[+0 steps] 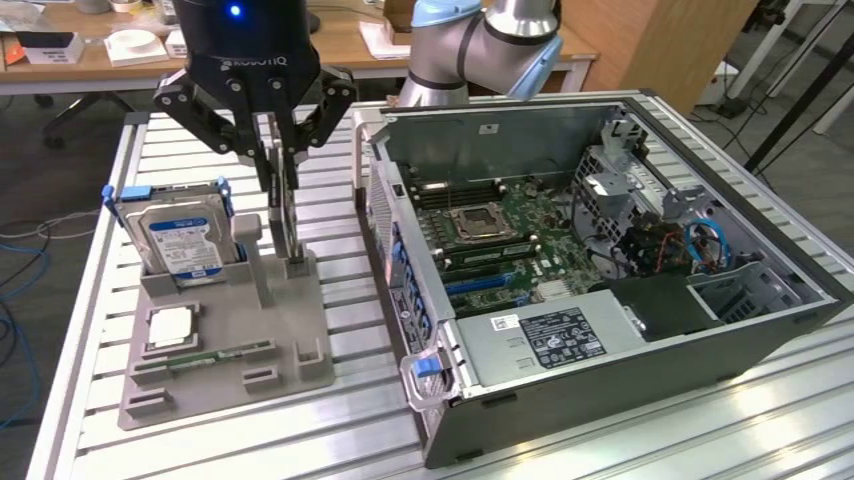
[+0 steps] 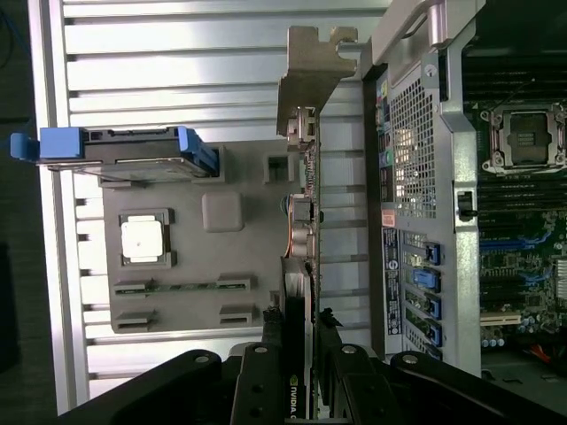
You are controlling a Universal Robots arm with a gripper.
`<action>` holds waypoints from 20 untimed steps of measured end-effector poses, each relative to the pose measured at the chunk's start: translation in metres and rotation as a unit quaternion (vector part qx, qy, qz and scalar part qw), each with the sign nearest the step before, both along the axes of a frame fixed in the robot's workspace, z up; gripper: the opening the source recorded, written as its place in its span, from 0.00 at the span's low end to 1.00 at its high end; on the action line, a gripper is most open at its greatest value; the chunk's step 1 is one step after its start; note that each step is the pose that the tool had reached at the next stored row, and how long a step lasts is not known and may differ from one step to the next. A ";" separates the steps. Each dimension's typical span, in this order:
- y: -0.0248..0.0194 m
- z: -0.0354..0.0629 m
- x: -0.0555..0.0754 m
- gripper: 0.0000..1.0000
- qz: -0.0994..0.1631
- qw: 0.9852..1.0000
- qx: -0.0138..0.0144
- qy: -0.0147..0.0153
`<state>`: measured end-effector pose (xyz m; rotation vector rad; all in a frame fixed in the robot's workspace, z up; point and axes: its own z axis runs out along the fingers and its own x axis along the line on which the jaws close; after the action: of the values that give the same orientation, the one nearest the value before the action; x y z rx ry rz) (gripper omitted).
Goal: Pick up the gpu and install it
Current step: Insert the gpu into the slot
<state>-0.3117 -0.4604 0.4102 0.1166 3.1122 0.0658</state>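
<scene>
item: gpu [image 1: 284, 225], a thin flat card; a dark board is seen with a silvery metal bracket [image 2: 310, 71] at one end
pose: stood upright on its long edge, very slim edge-on
location: lower end is set at a slot of the grey holder [image 1: 283, 325], between the hard drive [image 1: 180, 240] and the open computer case [image 1: 747, 300]
state: clasped on both faces by the gripper [image 1: 282, 190]

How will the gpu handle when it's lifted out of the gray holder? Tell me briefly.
Probably stiff: the gpu is a flat board with a metal bracket. Likely light, being so slim edge-on. Apt to tip or twist, since it stands on edge in the gray holder and the gripper pinches its flat faces.
</scene>
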 end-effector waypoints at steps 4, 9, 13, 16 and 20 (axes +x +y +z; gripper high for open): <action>0.0000 0.0000 0.002 0.26 0.000 1.000 0.000 0.000; 0.0000 0.0000 0.006 0.26 0.000 1.000 0.000 0.000; 0.0000 -0.0001 0.008 0.26 0.000 1.000 0.000 0.000; 0.0000 0.0000 0.010 0.26 0.000 1.000 0.000 0.000; 0.0000 0.0000 0.013 0.26 0.000 1.000 0.000 0.000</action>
<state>-0.2988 -0.4604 0.4102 0.1162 3.1121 0.0659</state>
